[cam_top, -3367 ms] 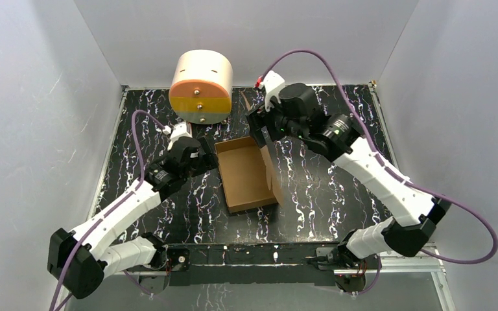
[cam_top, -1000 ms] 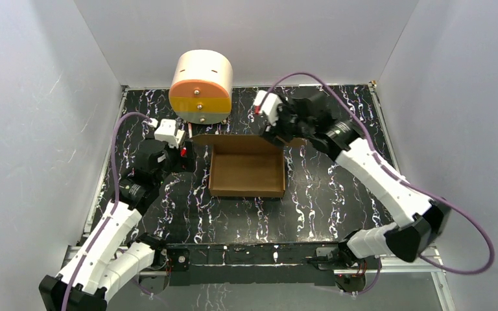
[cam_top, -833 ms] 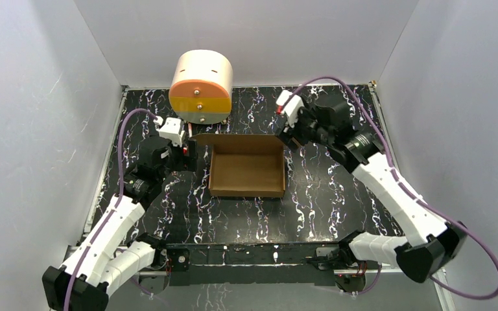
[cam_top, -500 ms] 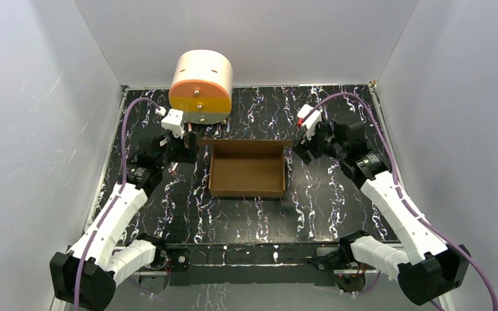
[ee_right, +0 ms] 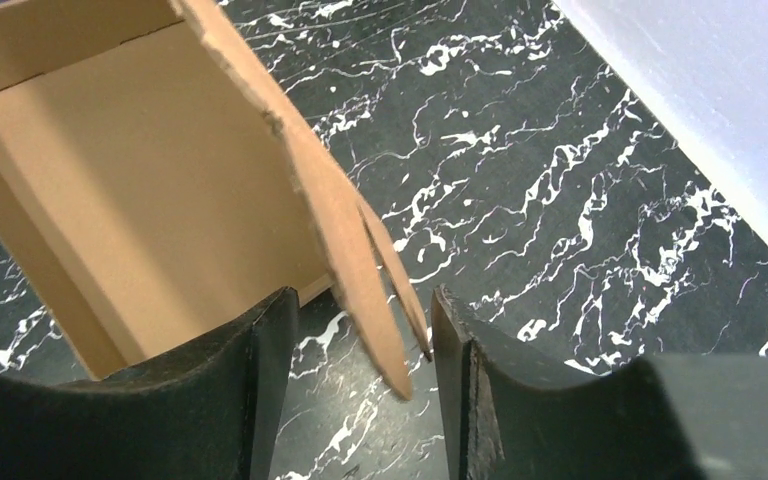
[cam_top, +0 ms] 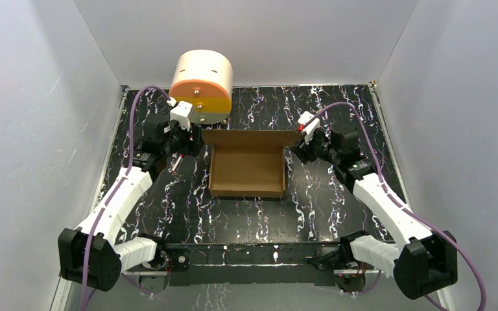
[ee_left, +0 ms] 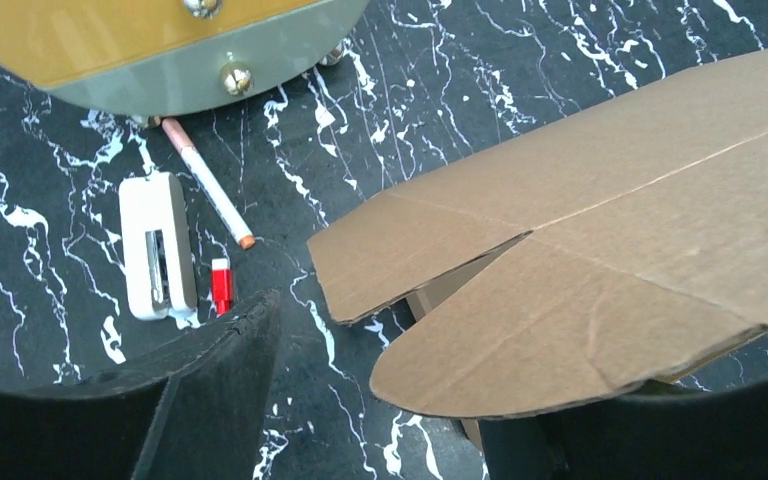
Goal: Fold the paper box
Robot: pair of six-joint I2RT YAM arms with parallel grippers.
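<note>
The paper box [cam_top: 246, 172] is a brown cardboard tray in the middle of the table, with its back lid panel raised. My left gripper [cam_top: 193, 140] is at the box's back left corner. In the left wrist view its jaws [ee_left: 390, 400] stand wide, and a rounded ear of the lid [ee_left: 560, 330] reaches over the right finger. My right gripper [cam_top: 296, 148] is at the back right corner. Its fingers [ee_right: 360, 390] straddle two thin flap edges [ee_right: 365, 290], with a gap still showing on the left side. The tray's inside [ee_right: 130, 170] shows beyond.
A cream cylinder with an orange and yellow front [cam_top: 201, 87] stands just behind the left gripper. Below it lie a pen [ee_left: 208, 195], a small white device [ee_left: 157, 245] and a red bit [ee_left: 220, 285]. White walls enclose the black marbled table [cam_top: 337, 110].
The box turned from lengthwise to crosswise earlier. In the last second both arms moved to the lid's back corners, and both pairs of jaws narrowed.
</note>
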